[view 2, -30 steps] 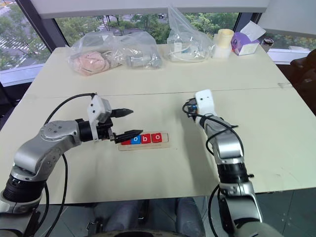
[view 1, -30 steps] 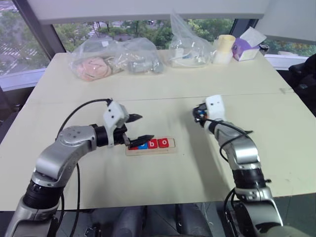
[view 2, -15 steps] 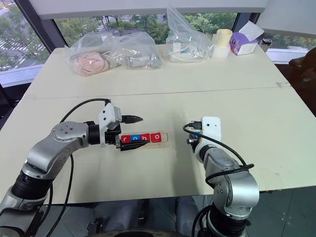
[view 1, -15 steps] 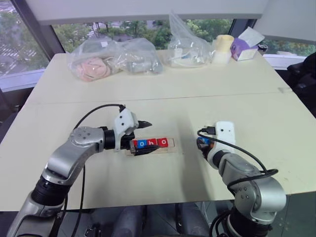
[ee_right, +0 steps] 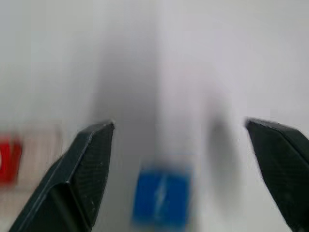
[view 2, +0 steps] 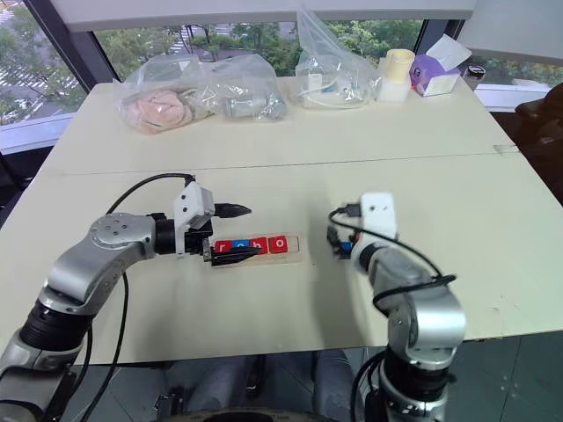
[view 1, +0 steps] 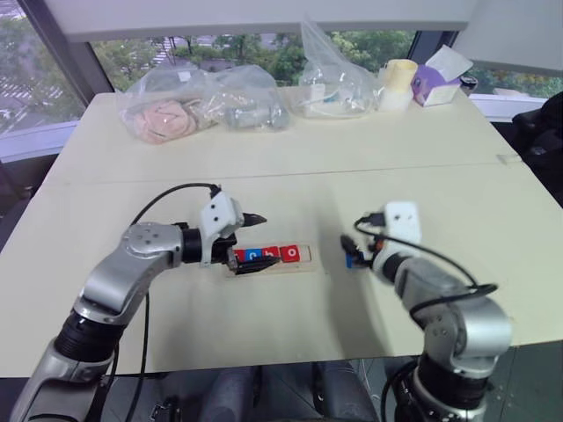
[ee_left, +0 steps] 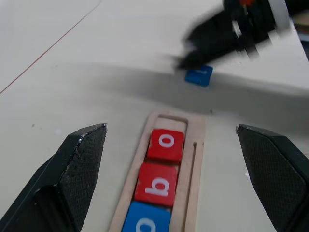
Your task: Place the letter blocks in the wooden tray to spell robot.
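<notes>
The wooden tray [view 1: 269,258] lies on the pale table [view 1: 290,167] in front of the robot, and four letter blocks [view 2: 252,245] sit in its slot in a row. From the left wrist view I can read a blue "o" [ee_left: 146,221], cut off by the picture edge, then a red "b" [ee_left: 156,184] and a red "o" [ee_left: 166,145]. The first block at the left end is half hidden behind the lower finger of the left gripper [view 1: 258,239]; its letter is not readable. The slot place after the red "o" is free.

The fifth block, a blue one [ee_left: 199,76], lies flat on the table, apart from the tray's right end. Its letter is too blurred to read. The right gripper [ee_right: 183,159] is above it with jaws spread wide, and the blue block [ee_right: 161,195] shows between the two fingers, not grasped. Whether a finger touches it I cannot tell.

The left gripper is also spread wide and holds nothing; its fingers stand one on each side of the tray's left end.

At the far edge of the table are clear plastic bags [view 1: 207,104], a pale cylinder [view 1: 399,85] and a purple box [view 1: 436,86]; the bags' contents are hard to make out.
</notes>
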